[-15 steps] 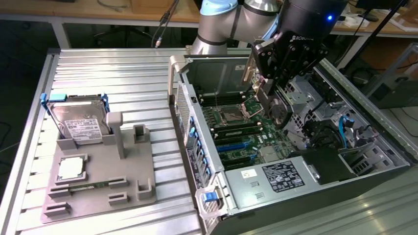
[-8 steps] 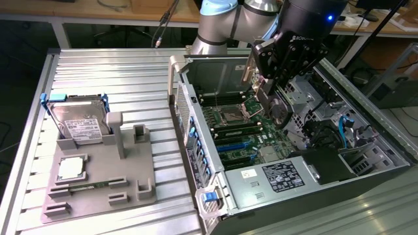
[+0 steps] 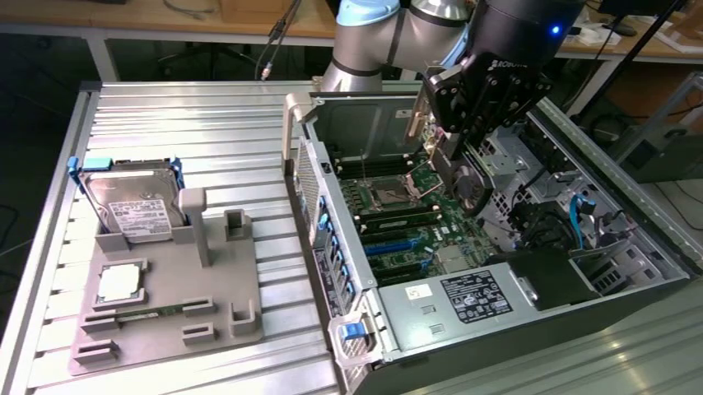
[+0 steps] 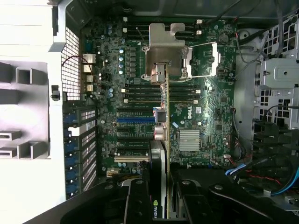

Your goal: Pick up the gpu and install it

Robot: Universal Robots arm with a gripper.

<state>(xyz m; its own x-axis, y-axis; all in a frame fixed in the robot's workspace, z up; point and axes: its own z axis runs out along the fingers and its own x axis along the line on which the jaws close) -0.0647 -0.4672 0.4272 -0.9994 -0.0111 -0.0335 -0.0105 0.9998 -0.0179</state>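
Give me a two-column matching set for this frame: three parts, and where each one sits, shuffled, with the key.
Parts:
1. gpu
2. hard drive
3. memory stick

Places:
A. lying flat on the grey holder
B. gripped on edge above the motherboard
C. standing on edge in the grey holder

Pairs: 1-B, 2-C, 3-A

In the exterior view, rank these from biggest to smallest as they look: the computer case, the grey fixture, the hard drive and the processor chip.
1. computer case
2. grey fixture
3. hard drive
4. processor chip
The differences are plain, so none tie.
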